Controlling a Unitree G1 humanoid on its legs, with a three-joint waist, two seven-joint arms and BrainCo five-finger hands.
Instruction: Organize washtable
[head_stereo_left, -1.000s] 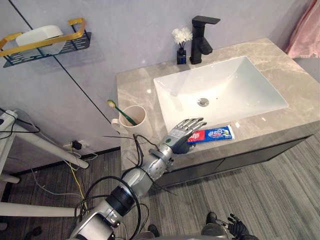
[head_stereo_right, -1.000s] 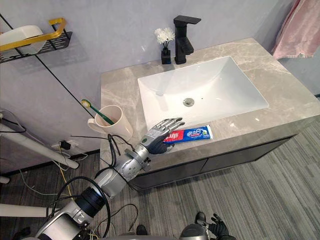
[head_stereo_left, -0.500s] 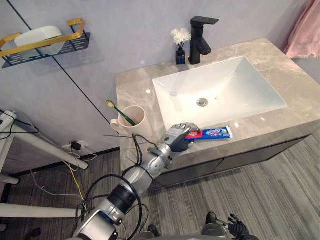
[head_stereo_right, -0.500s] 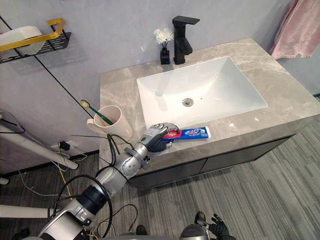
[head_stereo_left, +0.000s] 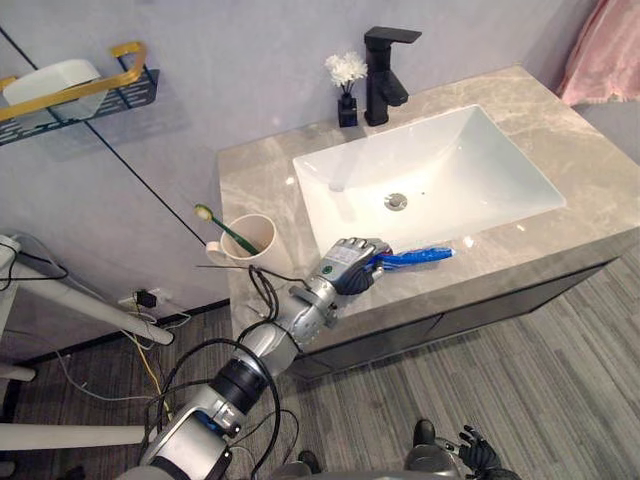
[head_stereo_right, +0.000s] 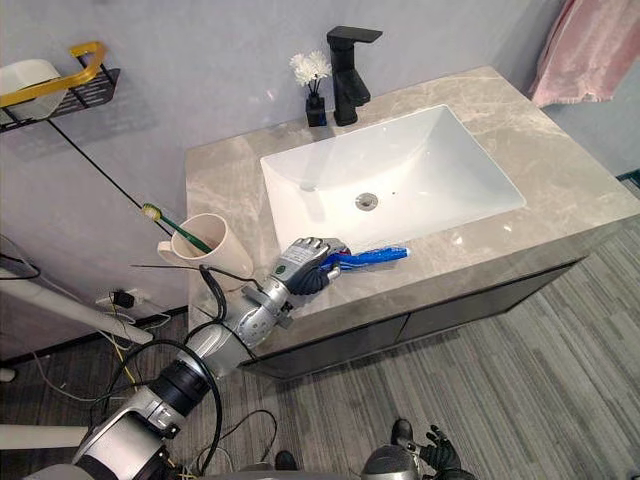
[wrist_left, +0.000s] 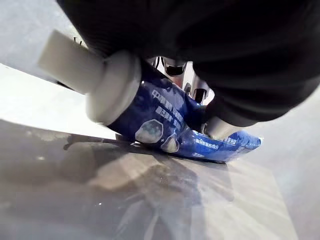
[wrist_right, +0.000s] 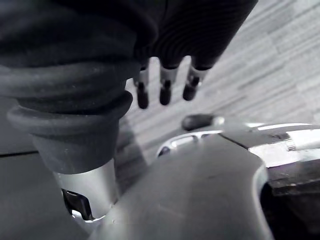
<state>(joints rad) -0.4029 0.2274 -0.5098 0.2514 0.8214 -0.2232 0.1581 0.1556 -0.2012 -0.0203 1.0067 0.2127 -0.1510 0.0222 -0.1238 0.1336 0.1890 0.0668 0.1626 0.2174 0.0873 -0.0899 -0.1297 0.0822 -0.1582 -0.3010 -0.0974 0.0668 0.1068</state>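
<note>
- Grasping the toothpaste tube (head_stereo_left: 418, 257) near its cap end, the left hand (head_stereo_left: 350, 266) has its fingers curled round the blue tube on the front strip of the marble countertop (head_stereo_left: 255, 180), at about 7 o'clock of the white sink basin (head_stereo_left: 440, 170).
- The tube's flat tail points to 3 o'clock along the counter's front edge. In the left wrist view the white cap (wrist_left: 75, 62) sticks out past the hand and the tail lies low by the stone; whether it touches is unclear.
- A beige cup (head_stereo_left: 247, 243) stands at 9 o'clock of the left hand, near it but apart, with a green toothbrush (head_stereo_left: 222, 227) leaning in it.
- A black faucet (head_stereo_left: 385, 62) stands at 11 o'clock of the basin, with a small dark vase of white flowers (head_stereo_left: 346, 85) just beside it at its 9 o'clock.
- A gold-railed wall shelf (head_stereo_left: 75, 90) hangs at 10 o'clock of the cup, and a pink towel (head_stereo_left: 600, 50) hangs at 2 o'clock of the basin.
- The right hand (wrist_right: 165, 87) hangs over the grey plank floor (head_stereo_left: 560, 380), its fingers relaxed and holding nothing.
</note>
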